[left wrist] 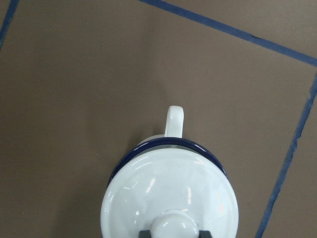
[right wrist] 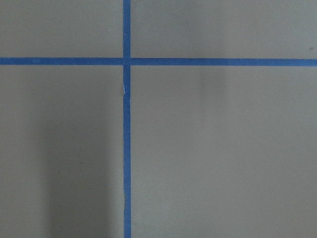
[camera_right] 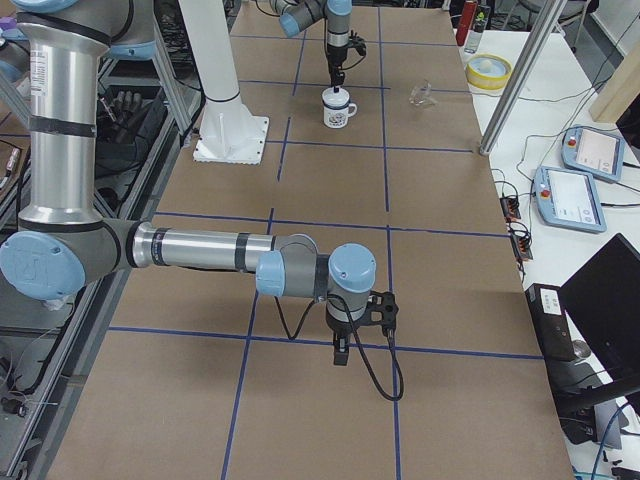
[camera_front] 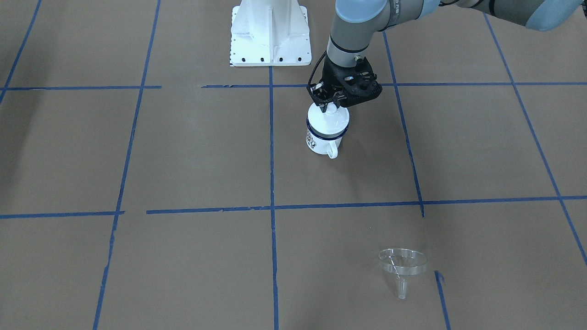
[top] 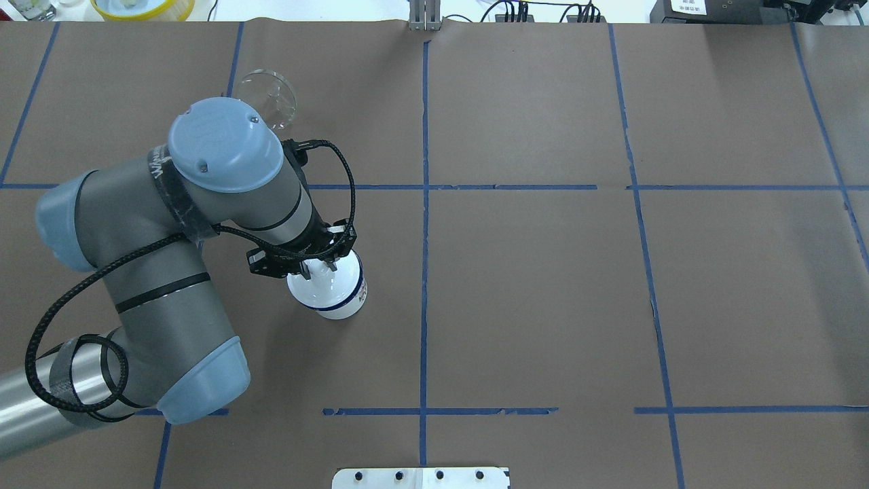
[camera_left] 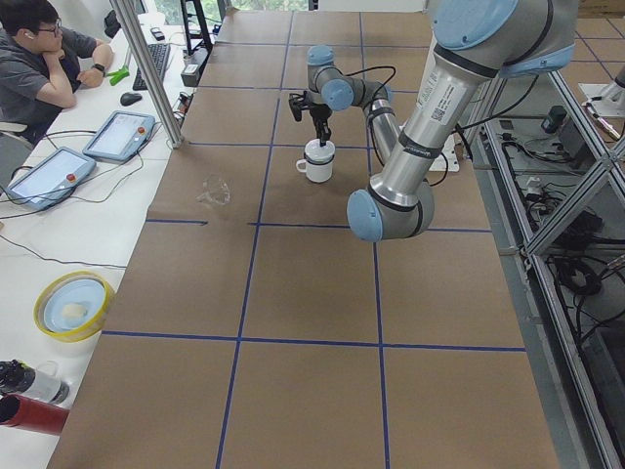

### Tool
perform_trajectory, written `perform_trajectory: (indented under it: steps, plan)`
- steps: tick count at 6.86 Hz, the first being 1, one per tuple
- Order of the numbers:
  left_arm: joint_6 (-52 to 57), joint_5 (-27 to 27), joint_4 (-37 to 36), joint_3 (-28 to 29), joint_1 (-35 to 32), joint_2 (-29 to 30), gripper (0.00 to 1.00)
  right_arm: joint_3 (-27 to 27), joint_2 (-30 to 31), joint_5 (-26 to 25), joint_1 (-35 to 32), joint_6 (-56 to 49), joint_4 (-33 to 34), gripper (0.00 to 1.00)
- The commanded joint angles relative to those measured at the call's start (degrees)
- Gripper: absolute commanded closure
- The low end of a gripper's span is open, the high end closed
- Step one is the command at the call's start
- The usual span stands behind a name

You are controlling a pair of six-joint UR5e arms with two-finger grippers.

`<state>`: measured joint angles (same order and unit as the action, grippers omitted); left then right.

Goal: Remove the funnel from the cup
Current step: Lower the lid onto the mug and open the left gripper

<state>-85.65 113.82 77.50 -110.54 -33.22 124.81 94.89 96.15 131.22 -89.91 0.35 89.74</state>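
Observation:
The cup (camera_front: 321,140), a white mug with a dark blue rim, stands on the brown paper with a white round lid (camera_front: 332,120) on top. My left gripper (camera_front: 331,107) is straight above it, its fingers shut on the lid's knob (left wrist: 174,225). The mug's rim (left wrist: 163,144) and lid (left wrist: 168,193) fill the bottom of the left wrist view. The clear funnel (camera_front: 402,263) is off the cup, resting on the table far from it; it also shows in the overhead view (top: 271,95). My right gripper (camera_right: 340,352) hangs over bare paper, and it is open.
The robot's white base plate (camera_front: 270,34) is near the mug. A yellow-rimmed bowl (camera_left: 73,303) and bottles lie off the paper on the operators' side. Blue tape lines (right wrist: 126,124) cross the brown paper. An operator (camera_left: 39,59) sits at the far table.

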Motion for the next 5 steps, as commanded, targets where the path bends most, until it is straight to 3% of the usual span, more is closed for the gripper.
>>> perform_trajectory:
  steps: [1, 5]
  plan:
    - [0.0, 0.0, 0.7, 0.6, -0.1, 0.0, 1.00, 0.0, 0.0, 0.0, 0.0, 0.0, 0.0, 0.00]
    - [0.0, -0.1, 2.2, 1.7, -0.1, 0.0, 1.00, 0.0, 0.0, 0.0, 0.0, 0.0, 0.0, 0.00]
